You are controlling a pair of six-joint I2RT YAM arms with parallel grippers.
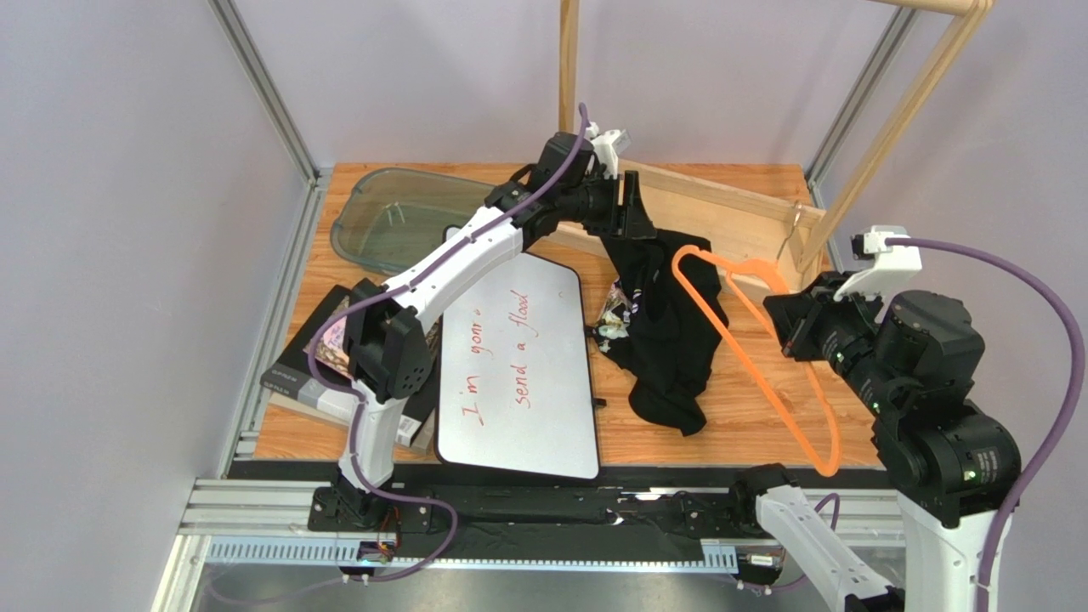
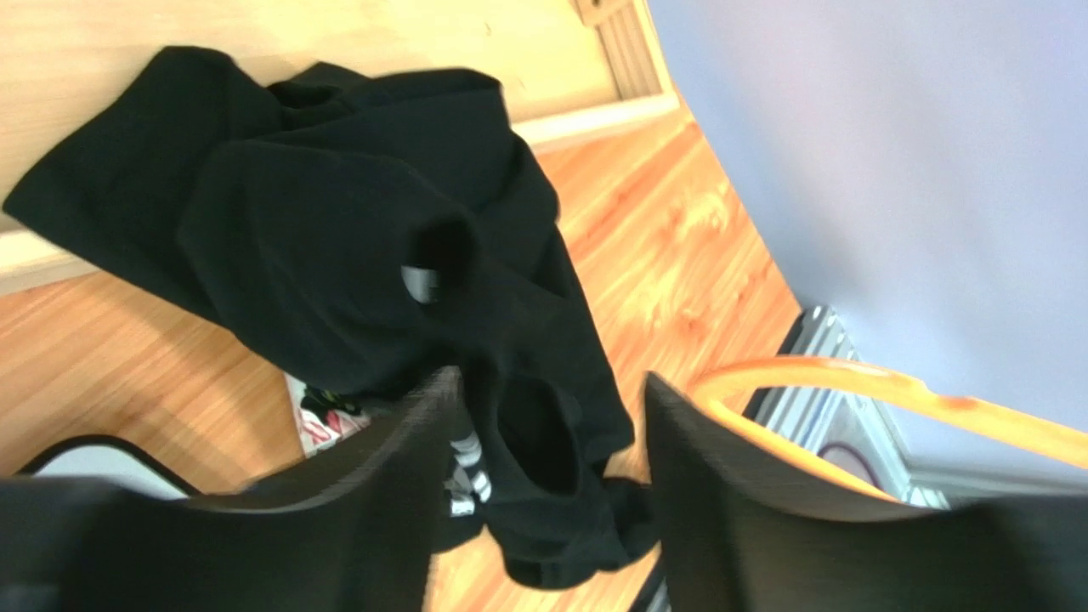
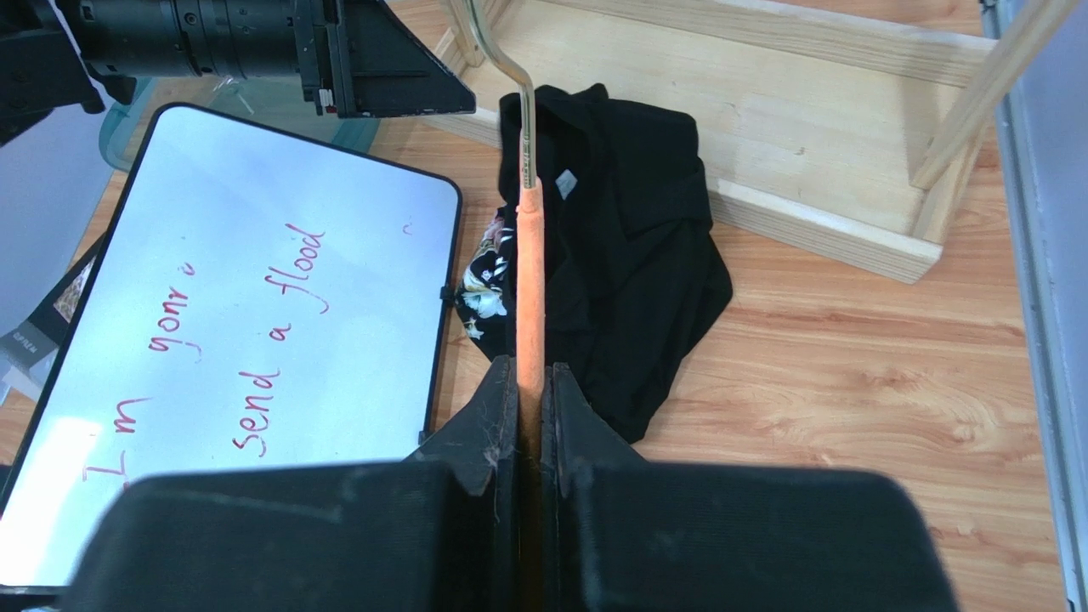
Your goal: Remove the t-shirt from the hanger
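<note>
T-shirt point(image 1: 664, 334): lay crumpled on the bench point(image 3: 830, 357), its upper part draped over the wooden rack base point(image 3: 766, 115).
Hanger point(image 3: 529, 293): orange, was clenched in the right hand point(image 3: 531, 383) and crossed above the shirt, possibly touching it.
Left hand point(image 2: 547, 383): was released, fingers apart, above the shirt.

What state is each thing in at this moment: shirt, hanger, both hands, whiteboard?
t-shirt: crumpled on the table, partly over the wooden rack base, in neither hand.
hanger: raised, apparently free of the t-shirt, clamped in the right hand.
left hand: open, empty, above the t-shirt.
right hand: shut on the hanger.
whiteboard: lying flat, red writing on it.
</note>
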